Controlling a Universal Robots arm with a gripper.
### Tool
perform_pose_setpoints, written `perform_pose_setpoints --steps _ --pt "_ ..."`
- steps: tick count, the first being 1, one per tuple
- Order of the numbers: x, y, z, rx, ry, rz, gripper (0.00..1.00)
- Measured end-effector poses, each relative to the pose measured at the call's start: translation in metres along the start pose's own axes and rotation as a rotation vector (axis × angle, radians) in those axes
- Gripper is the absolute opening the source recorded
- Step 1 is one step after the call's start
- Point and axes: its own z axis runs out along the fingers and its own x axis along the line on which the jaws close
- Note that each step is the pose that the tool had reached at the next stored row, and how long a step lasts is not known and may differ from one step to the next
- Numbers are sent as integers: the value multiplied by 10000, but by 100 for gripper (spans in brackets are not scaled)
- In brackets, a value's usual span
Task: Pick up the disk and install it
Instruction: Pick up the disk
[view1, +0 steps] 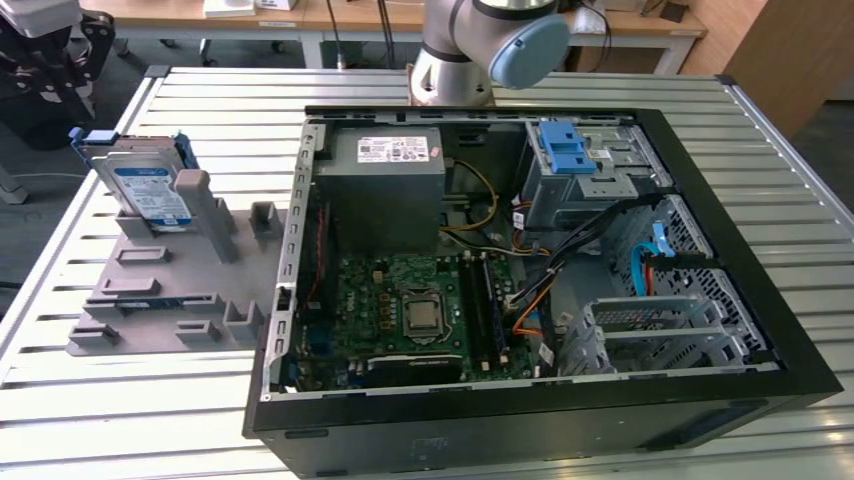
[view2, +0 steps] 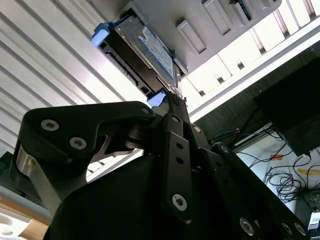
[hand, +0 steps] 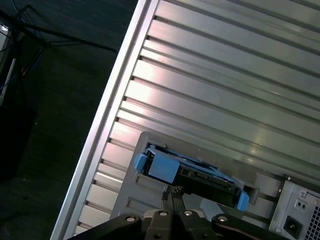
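Note:
The disk (view1: 142, 187) stands on edge in a grey holder (view1: 158, 292) on the exterior view's left, silver with a white-and-blue label and a blue carrier frame. Both wrist views look down on it: the disk (view2: 146, 49) (hand: 192, 174) sits in its slot with the blue frame ends showing. My gripper (hand: 172, 192) (view2: 173, 98) hangs right by the disk and in line with it. Its two black fingertips are pressed together with nothing between them.
An open computer case (view1: 747, 300) lies on the slatted metal table (view1: 174, 410), to the exterior view's right of the holder. Inside are a grey power supply box (view1: 384, 195), a motherboard and a grey drive cage with a blue latch (view1: 571, 150). The table's edge (hand: 107, 120) runs beside the holder.

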Motion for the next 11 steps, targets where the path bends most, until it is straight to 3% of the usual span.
perform_pose_setpoints --steps 11 --pt "1 0 0 1 15 -346 11"
